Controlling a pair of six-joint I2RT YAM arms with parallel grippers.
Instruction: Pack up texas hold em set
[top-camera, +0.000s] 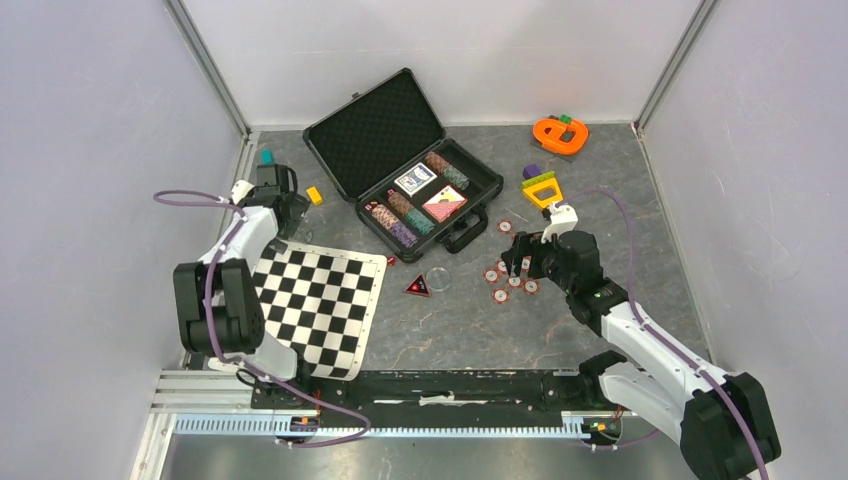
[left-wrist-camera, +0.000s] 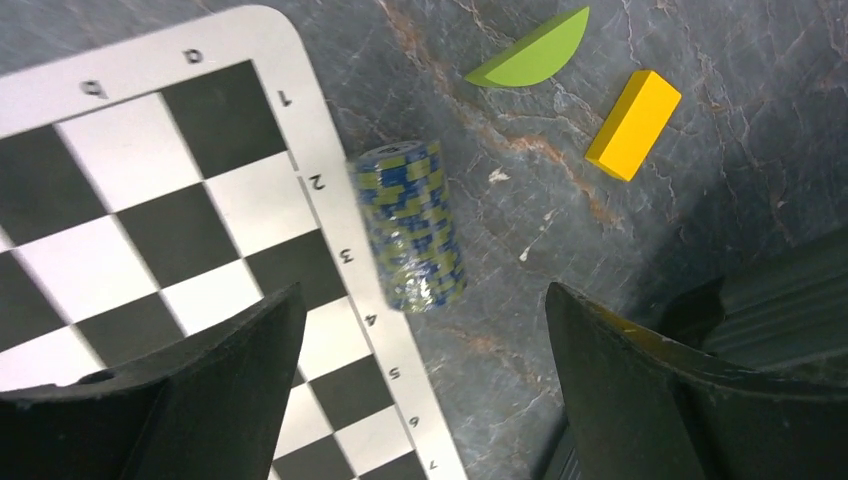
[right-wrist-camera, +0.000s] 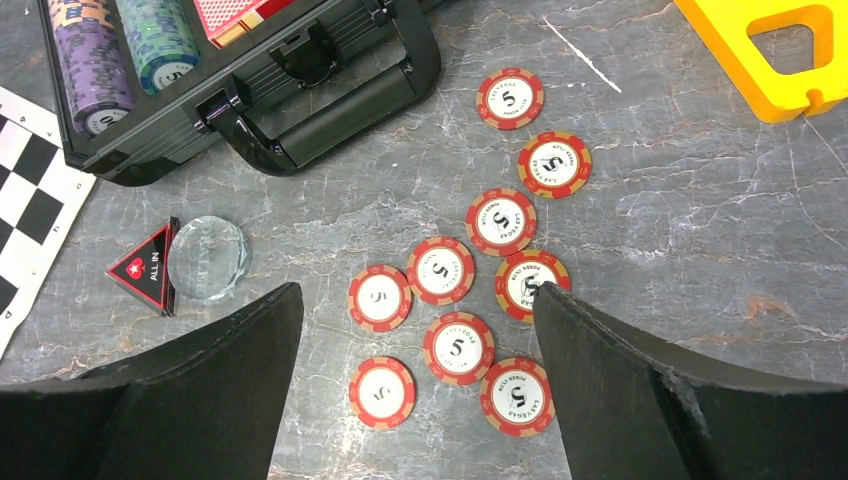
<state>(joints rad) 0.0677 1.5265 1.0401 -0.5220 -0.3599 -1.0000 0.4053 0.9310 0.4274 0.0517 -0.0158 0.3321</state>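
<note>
Open black briefcase (top-camera: 375, 130) at the table's far middle, with chip stacks and card decks in its tray. Loose red-white chips (right-wrist-camera: 440, 270) lie beneath my right gripper (right-wrist-camera: 415, 295), jaws spread. A blue-yellow chip stack (left-wrist-camera: 410, 225) lies sideways at the checkered mat's (left-wrist-camera: 150, 200) edge, below my left gripper (left-wrist-camera: 420, 310), likewise spread and empty.

triangle marker (right-wrist-camera: 148, 270): ALL IN; red chips (right-wrist-camera: 441, 270): 5

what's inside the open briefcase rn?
The briefcase holds chip stacks, a blue card deck and a red card deck. Anything beneath them is covered.
</note>
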